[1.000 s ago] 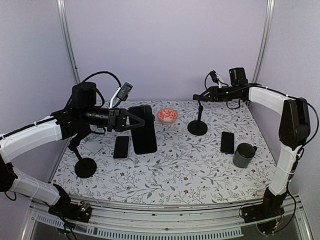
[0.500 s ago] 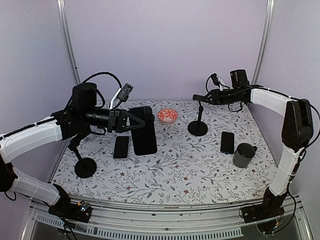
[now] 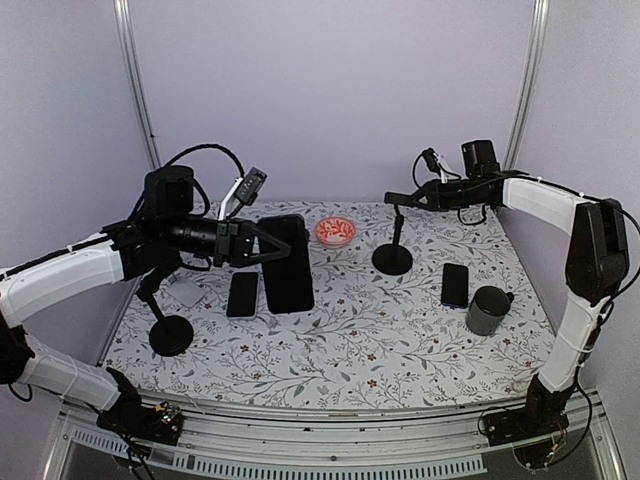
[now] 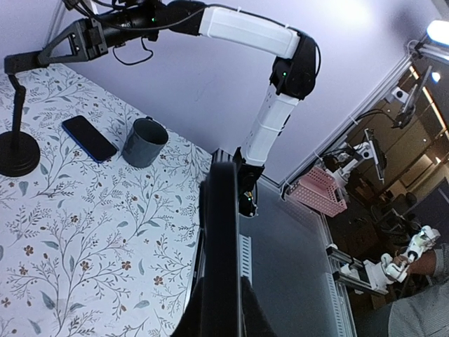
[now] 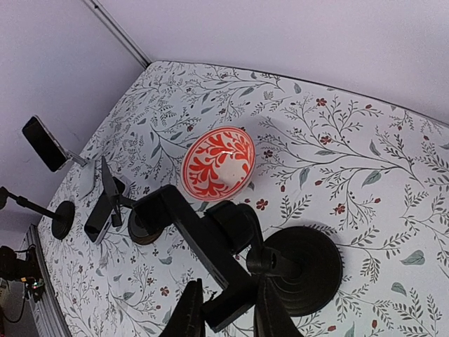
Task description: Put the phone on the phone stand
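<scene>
Gripping the phone (image 3: pixel 288 262) by one edge, the left tool (image 3: pixel 262 243) held it off the tabletop (image 3: pixel 350 340), left of centre in the top view. The left wrist view showed the phone edge-on, pinched between the fingers. The right tool (image 3: pixel 402 198) was clenched on the top arm of the stand (image 3: pixel 392 255), right of centre near the back. In the right wrist view its fingers (image 5: pixel 191 312) pressed that arm from both sides. A red bowl (image 3: pixel 335 231) lay between the two tools. A grey cup (image 3: pixel 487 310) stood at the right.
</scene>
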